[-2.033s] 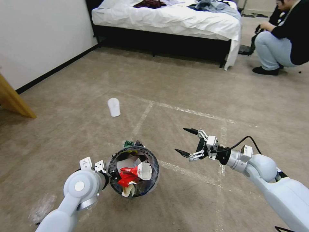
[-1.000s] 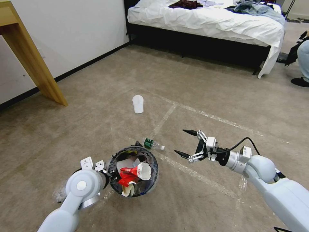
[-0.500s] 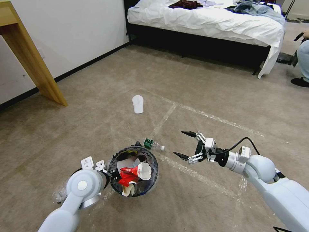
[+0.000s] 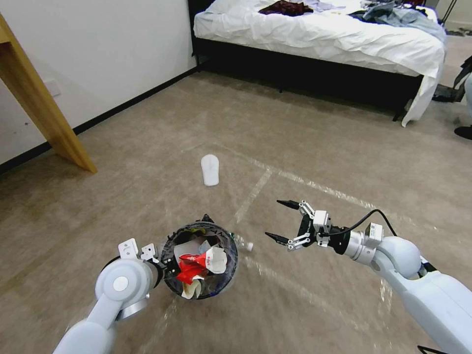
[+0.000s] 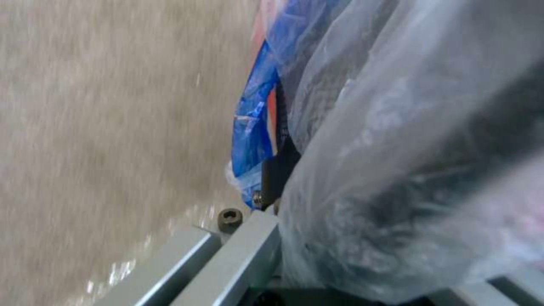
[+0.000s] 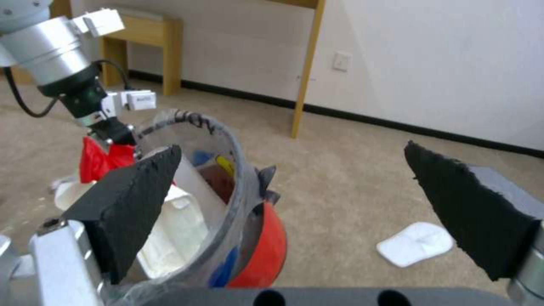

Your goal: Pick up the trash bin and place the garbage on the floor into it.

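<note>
A: What's in the trash bin (image 4: 200, 260)?

B: It's lined with a clear plastic bag and well filled: crumpled white paper (image 4: 216, 259), a red wrapper (image 4: 189, 266) and other white scraps. In the right wrist view the bin's red wall (image 6: 262, 250) shows under the bag, with blue patches on the plastic.

A: Where is it?

B: In front of the robot on its left, over the beige floor (image 4: 147, 162); whether it touches the carpet I cannot tell. The left end effector (image 4: 166, 269) is clamped on the rim at the side nearest the left arm.

A: And the right arm?

B: It reaches forward on the right, with the right end effector (image 4: 282, 221) spread wide, holding nothing, beside the bin and apart from it, black tips aimed to the robot's left.

A: Anything on the floor?

B: A white slipper (image 4: 210, 169) lies farther ahead, next to a whitish tape line. A clear plastic bottle (image 4: 243, 243) lies just to the right of the bin.

A: Any writing?

B: Black lettering (image 6: 190, 117) runs round the rim, and red marks show on the paper, neither readable.
</note>
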{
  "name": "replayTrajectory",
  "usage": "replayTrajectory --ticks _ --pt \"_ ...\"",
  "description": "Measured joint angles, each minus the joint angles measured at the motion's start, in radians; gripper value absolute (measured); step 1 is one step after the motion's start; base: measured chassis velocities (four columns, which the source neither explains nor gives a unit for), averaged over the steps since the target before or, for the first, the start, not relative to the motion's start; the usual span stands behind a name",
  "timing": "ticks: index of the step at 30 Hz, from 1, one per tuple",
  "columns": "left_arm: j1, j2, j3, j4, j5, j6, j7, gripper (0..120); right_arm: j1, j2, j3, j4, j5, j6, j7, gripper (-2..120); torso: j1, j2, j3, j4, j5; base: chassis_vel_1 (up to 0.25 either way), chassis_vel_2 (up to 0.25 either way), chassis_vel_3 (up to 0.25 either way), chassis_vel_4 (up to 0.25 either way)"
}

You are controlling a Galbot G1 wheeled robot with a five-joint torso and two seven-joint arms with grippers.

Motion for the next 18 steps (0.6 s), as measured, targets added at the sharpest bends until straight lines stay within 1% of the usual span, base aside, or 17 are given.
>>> replayTrajectory --ticks 2,5,6,8,11,12,15,16,18 --pt "0.003 0.000 -0.006 0.000 0.002 -0.001 -0.001 0 -0.003 0.000 -0.004 -0.001 0.011 0.019 0.003 100 0.000 0.000 0.000 0.0001 -0.0009 -0.283 0.277 0.294 -0.307" --pt "0.006 0.000 -0.012 0.000 0.004 -0.001 0.000 0 -0.005 0.000 -0.005 -0.002 0.012 0.023 0.004 100 0.000 0.000 0.000 0.0002 -0.0002 -0.290 0.277 0.299 -0.288" --pt "0.008 -0.001 -0.014 -0.001 0.005 -0.001 0.000 0 -0.006 0.000 -0.005 -0.002 0.012 0.024 0.004 100 0.000 0.000 0.000 0.0003 -0.0008 -0.241 0.246 0.260 -0.164" --pt "0.010 -0.001 -0.016 -0.002 0.006 -0.001 0.000 0 -0.007 0.000 -0.005 -0.002 0.012 0.024 0.004 100 0.000 0.000 0.000 0.0005 -0.0007 -0.241 0.204 0.214 -0.164" --pt "0.013 -0.002 -0.020 -0.007 0.008 -0.001 0.000 0 -0.008 0.000 -0.006 -0.003 0.012 0.024 0.005 100 0.000 0.000 0.000 0.0006 -0.0001 -0.110 0.074 0.051 -0.039" --pt "0.015 -0.003 -0.020 -0.012 0.008 -0.001 0.000 0 -0.009 -0.003 -0.008 -0.002 0.017 0.024 0.005 100 0.000 0.000 0.000 -0.0003 -0.0007 0.000 0.000 0.000 0.000" --pt "0.017 -0.003 -0.020 -0.017 0.009 -0.001 0.000 0 -0.010 -0.009 -0.010 0.001 0.025 0.022 0.005 100 0.000 0.000 0.000 -0.0002 -0.0006 0.007 -0.008 -0.043 0.010" --pt "0.018 -0.003 -0.021 -0.021 0.017 -0.001 -0.001 0 -0.013 -0.024 -0.018 0.008 0.046 0.008 0.010 100 0.000 0.000 0.000 -0.0002 -0.0003 0.066 -0.051 -0.048 0.047" --pt "0.019 0.001 -0.039 -0.015 0.028 -0.001 -0.014 0 -0.006 -0.082 -0.052 0.022 0.108 -0.041 0.019 100 0.000 0.000 0.000 0.0007 -0.0005 0.000 0.000 0.000 0.000"
